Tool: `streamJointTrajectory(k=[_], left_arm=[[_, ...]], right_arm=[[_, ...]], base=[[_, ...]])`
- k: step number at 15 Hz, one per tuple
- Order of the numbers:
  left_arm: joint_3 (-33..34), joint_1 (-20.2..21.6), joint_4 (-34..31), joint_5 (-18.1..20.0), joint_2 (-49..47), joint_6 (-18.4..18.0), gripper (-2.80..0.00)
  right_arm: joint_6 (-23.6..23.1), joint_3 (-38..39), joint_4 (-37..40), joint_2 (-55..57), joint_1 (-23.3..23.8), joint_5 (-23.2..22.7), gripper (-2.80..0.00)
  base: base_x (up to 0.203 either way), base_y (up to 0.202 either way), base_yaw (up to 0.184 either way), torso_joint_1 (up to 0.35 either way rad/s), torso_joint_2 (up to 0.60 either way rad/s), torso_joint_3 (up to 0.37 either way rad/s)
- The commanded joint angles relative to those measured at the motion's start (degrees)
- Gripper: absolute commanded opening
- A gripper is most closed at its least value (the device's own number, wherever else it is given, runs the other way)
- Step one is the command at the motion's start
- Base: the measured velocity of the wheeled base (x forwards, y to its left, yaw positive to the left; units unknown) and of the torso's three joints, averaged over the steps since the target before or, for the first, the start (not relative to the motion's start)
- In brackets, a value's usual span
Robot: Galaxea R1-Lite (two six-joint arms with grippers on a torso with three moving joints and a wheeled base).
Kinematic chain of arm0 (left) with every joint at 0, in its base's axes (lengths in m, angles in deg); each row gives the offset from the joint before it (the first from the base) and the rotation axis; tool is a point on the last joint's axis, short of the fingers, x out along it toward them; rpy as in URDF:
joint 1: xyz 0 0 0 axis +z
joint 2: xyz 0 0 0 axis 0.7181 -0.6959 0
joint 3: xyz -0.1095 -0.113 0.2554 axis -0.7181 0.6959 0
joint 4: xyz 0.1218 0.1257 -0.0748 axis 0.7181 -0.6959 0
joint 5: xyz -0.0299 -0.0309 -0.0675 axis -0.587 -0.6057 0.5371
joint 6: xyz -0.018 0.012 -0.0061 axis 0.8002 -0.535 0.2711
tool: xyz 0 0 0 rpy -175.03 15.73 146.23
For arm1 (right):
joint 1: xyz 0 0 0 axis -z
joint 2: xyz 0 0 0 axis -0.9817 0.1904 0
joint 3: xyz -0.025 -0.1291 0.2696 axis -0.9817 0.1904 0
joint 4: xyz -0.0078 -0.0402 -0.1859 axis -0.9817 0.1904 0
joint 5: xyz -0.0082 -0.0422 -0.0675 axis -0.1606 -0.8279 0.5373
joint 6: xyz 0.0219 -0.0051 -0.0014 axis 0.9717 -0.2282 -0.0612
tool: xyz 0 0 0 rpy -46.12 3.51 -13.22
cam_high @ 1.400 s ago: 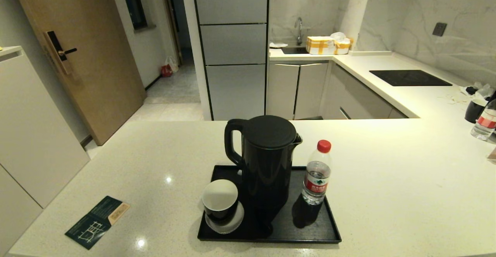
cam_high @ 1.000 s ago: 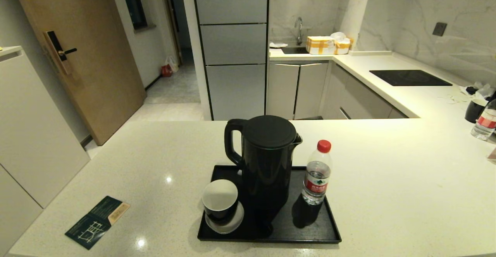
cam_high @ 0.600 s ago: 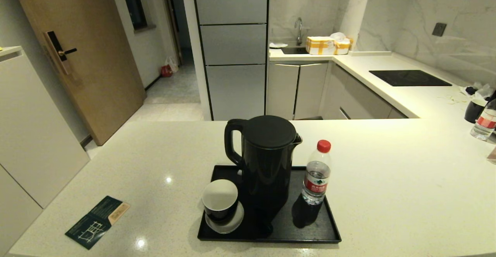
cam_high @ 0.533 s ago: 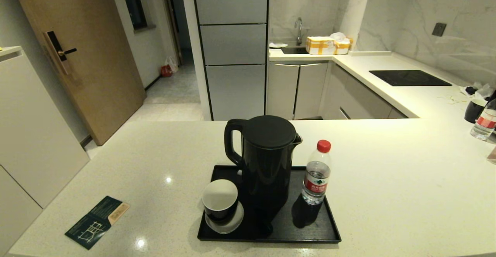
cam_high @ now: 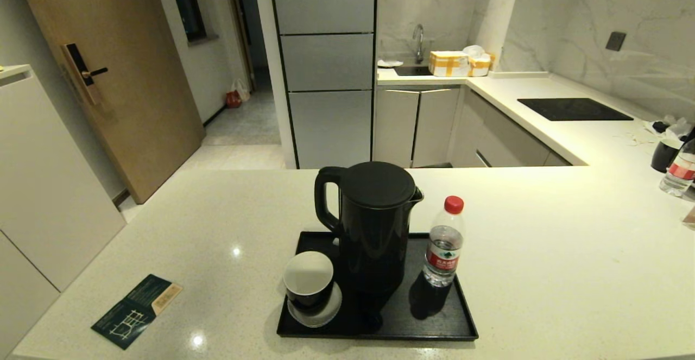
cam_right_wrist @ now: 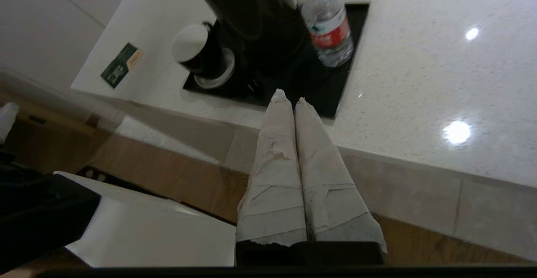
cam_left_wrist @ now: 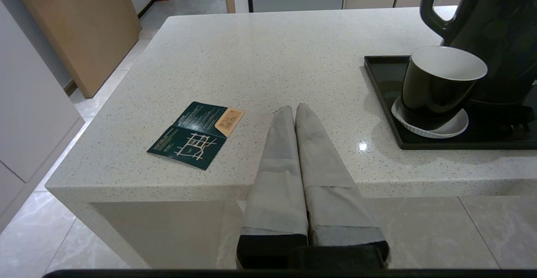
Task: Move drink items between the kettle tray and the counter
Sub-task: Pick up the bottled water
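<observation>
The kettle (cam_high: 374, 224) is standing mid-frame on the tray (cam_high: 456, 324), cup (cam_high: 308, 283) at its lower left, water bottle (cam_high: 444, 243) on its right, all on the counter (cam_high: 570, 273). The right gripper (cam_right_wrist: 286, 95), fingers pressed together, is hanging off the counter's near edge, aimed at the tray. It should be spreading wide before closing in, taking the bottle at mid-body and clearing the kettle. The left gripper (cam_left_wrist: 293, 108), also closed, is sitting parked by the edge.
</observation>
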Motion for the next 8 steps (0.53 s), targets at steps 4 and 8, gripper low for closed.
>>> streamJointTrajectory(k=[4,8], left_arm=[[0.0,0.0,0.0,0.0,0.0,0.0,-2.8],[0.0,0.0,0.0,0.0,0.1,0.0,-2.8]], right_arm=[[-0.4,13.6,-21.4,16.1,0.0,-3.2,-2.8],[-3.6,15.6,-29.7,29.1,-0.2,-3.3,-2.8]], base=[[0.0,0.0,0.0,0.0,0.0,0.0],[0.0,0.0,0.0,0.0,0.0,0.0]])
